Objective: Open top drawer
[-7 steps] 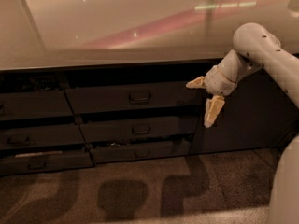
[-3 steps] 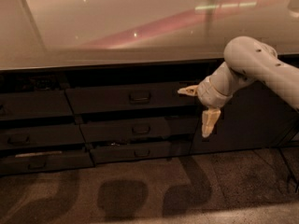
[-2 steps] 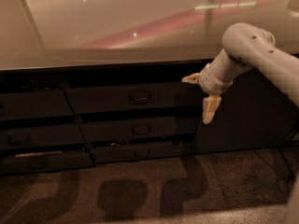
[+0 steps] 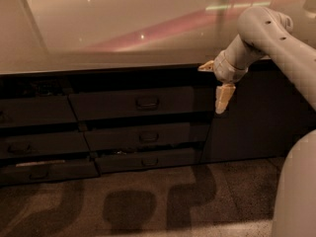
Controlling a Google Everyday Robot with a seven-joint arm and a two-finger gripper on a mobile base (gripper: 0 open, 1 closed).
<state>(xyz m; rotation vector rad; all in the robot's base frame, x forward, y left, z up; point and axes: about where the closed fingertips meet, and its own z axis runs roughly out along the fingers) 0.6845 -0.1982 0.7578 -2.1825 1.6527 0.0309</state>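
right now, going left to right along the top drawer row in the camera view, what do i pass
other stack's upper drawer front → top drawer with loop handle → hand, open, at that drawer's right end → plain dark panel

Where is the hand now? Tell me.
In the camera view, the hand sits at right, below the counter edge, at the right end of the top drawer, well right of its handle.
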